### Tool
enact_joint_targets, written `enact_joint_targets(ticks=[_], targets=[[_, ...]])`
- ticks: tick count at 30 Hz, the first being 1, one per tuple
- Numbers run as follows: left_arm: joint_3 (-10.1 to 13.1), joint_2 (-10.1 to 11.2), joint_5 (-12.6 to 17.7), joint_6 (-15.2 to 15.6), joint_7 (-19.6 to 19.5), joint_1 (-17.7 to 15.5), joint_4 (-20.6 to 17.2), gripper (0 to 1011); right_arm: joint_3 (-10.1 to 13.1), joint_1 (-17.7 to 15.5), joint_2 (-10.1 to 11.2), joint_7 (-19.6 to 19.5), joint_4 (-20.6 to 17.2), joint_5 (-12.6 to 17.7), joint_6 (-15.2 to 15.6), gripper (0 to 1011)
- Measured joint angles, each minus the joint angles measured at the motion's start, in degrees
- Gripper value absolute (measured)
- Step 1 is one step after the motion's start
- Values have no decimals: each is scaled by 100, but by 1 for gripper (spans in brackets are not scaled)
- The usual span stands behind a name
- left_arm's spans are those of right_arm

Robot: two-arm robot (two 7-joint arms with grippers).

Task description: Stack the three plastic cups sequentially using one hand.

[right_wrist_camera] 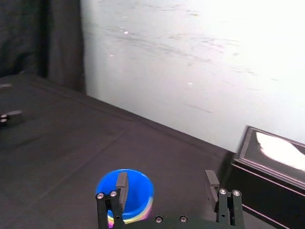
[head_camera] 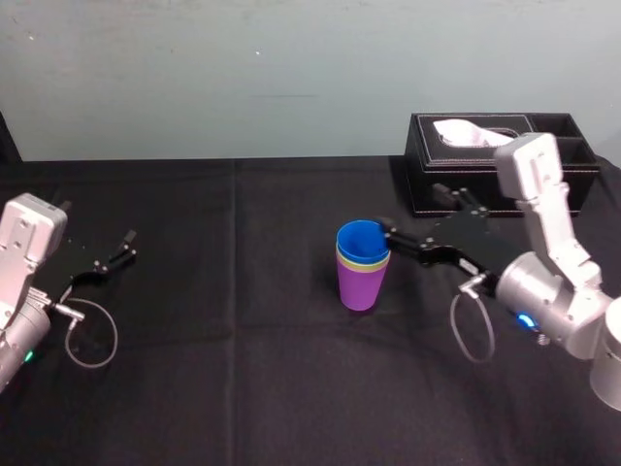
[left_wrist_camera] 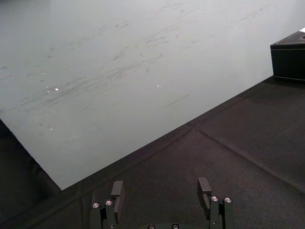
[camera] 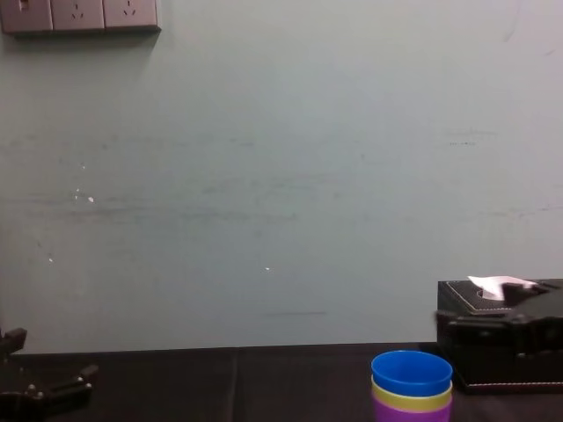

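The three plastic cups stand nested upright at mid-table: the purple cup (head_camera: 361, 288) at the bottom, the yellow-green cup (head_camera: 366, 261) showing as a band, the blue cup (head_camera: 362, 239) on top. The chest view shows the same stack, with blue (camera: 412, 371) over yellow-green (camera: 412, 397) over purple (camera: 412, 412). My right gripper (head_camera: 412, 212) hovers just right of the stack, open and holding nothing. In the right wrist view one of its fingers (right_wrist_camera: 121, 184) overlaps the blue cup (right_wrist_camera: 136, 188); the gap between the jaws lies beside the cup. My left gripper (head_camera: 97, 225) rests parked at the far left, open (left_wrist_camera: 160, 188).
A black tissue box (head_camera: 505, 160) with white tissue stands at the back right, just behind my right arm. A black cloth (head_camera: 223, 340) covers the table, and a pale wall runs along its far edge. Cable loops hang from both wrists.
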Motion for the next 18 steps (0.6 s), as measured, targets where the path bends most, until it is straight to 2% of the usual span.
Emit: enact_joint_targets(ticks=[9,18], targets=[[0,0,0,0,0,0,0,1010,320,-194,31,-211,138,-74,-243,1004],[0,0,0,0,0,0,0,1010,597,-255,-36,-465,551,-361,-492,1004]])
